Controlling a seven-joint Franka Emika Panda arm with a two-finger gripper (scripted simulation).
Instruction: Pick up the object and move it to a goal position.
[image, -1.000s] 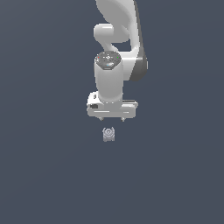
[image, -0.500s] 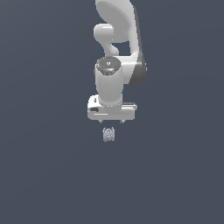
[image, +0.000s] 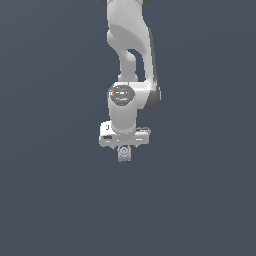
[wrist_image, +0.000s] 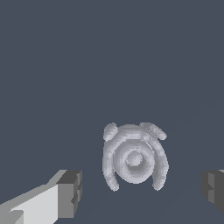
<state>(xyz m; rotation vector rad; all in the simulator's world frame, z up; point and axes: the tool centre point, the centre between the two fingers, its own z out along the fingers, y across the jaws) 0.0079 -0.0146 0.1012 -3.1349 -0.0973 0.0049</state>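
Grey-blue, featureless ground (image: 50, 200) fills both views, with only two things set on or above it. One white, rounded robot arm (image: 131, 60) is seen in the exterior view reaching down from the top edge, its wrist joint marked by a dark round cap. At its end a white, flat-bodied gripper (image: 124, 148) is carried, pointing downward.

Directly under the gripper body, and touching or nearly touching it as the exterior view shows it, the small pale grey blocky object with a ring-shaped top (image: 124, 153) is found. It lies near the middle of that view, on the line of the arm. It rests on the ground and is not lifted.

In the wrist view the same object (wrist_image: 134, 161) is seen from above as concentric rings with small lugs on one side and two curved prongs on the other. One white finger with a dark grey pad (wrist_image: 70, 194) is seen at one side of it and the dark pad of the other finger (wrist_image: 214, 190) at the far edge of the frame. The jaws are spread wide, with clear gaps between each pad and the object, which sits between them and is not gripped.
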